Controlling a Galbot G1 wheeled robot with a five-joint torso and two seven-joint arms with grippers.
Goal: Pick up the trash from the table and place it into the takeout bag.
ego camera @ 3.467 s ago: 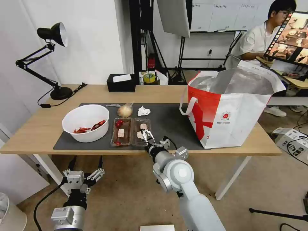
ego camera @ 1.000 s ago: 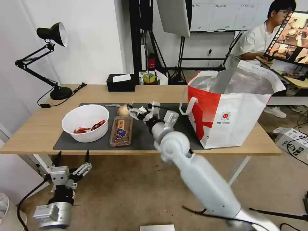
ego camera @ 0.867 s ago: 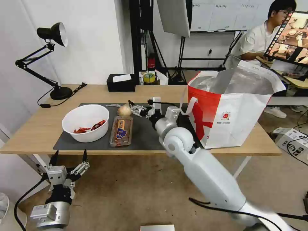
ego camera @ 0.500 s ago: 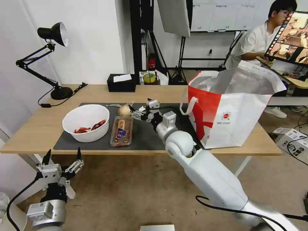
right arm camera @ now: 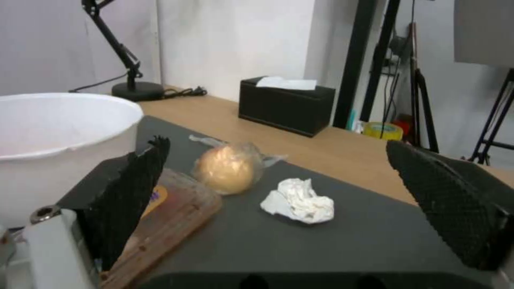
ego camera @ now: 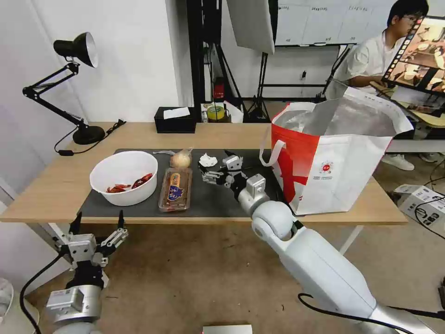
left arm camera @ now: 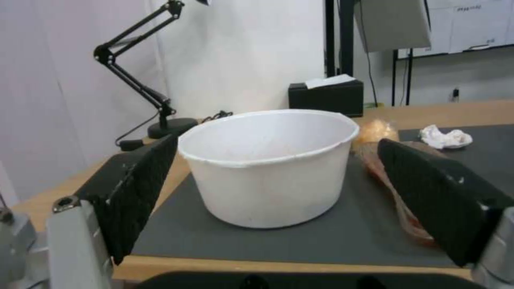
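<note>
My right gripper (ego camera: 205, 174) hovers open and empty over the dark mat, just in front of the crumpled white tissue (ego camera: 207, 160) (right arm camera: 298, 200). Left of the tissue lies the knotted clear bag with a tan lump (ego camera: 181, 159) (right arm camera: 225, 168). The clear plastic trays (ego camera: 175, 188) (right arm camera: 166, 224) sit as one stack with a blue and yellow label on top. The white bowl with red scraps (ego camera: 123, 177) (left arm camera: 273, 160) stands at the mat's left end. The takeout bag (ego camera: 333, 157) stands open at the table's right. My left gripper (ego camera: 99, 218) hangs open below the table's front edge, facing the bowl.
A black tissue box (ego camera: 174, 120) and a black desk lamp (ego camera: 76, 88) stand at the back of the light-wood table (ego camera: 55, 190). The mat (ego camera: 232, 199) is bare but for the tissue between the trays and the takeout bag. A person sits behind the takeout bag.
The tray that lay on the right now rests on the left one. My right gripper has drawn back from the knotted bag toward the mat's middle, uncovering the tissue. The left arm has shifted slightly.
</note>
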